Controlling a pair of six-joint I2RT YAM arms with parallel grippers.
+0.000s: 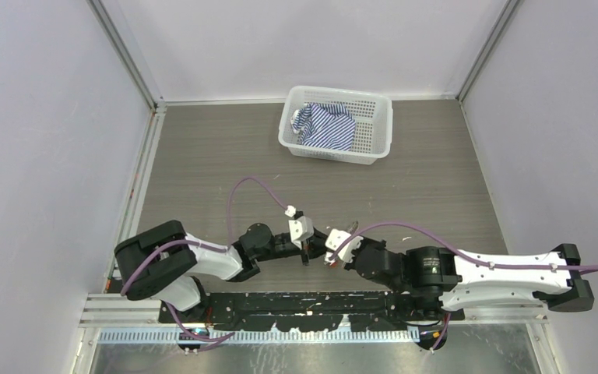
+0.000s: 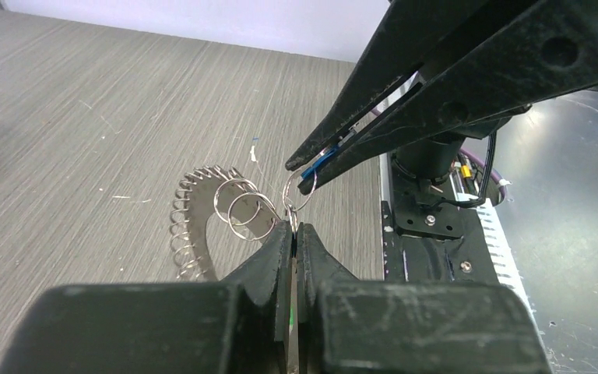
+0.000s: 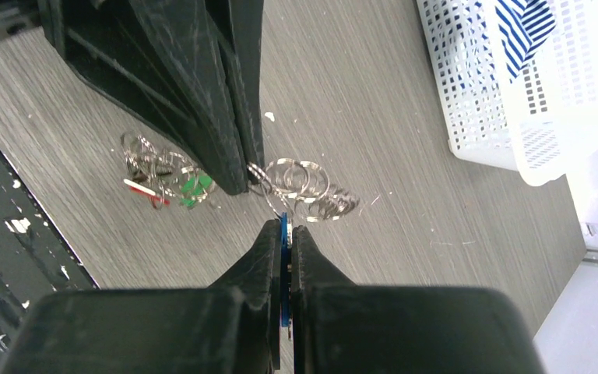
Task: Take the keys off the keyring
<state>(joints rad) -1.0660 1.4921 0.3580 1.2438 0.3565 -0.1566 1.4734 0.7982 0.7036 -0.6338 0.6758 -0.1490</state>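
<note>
Keyring looks saw-toothed, silvery; left gripper pinches small ring, right gripper pinches blue key.

The keyring was held above the table at the nearly meeting tips of the left gripper and right gripper. The basket stood well beyond them, cloth inside.
</note>
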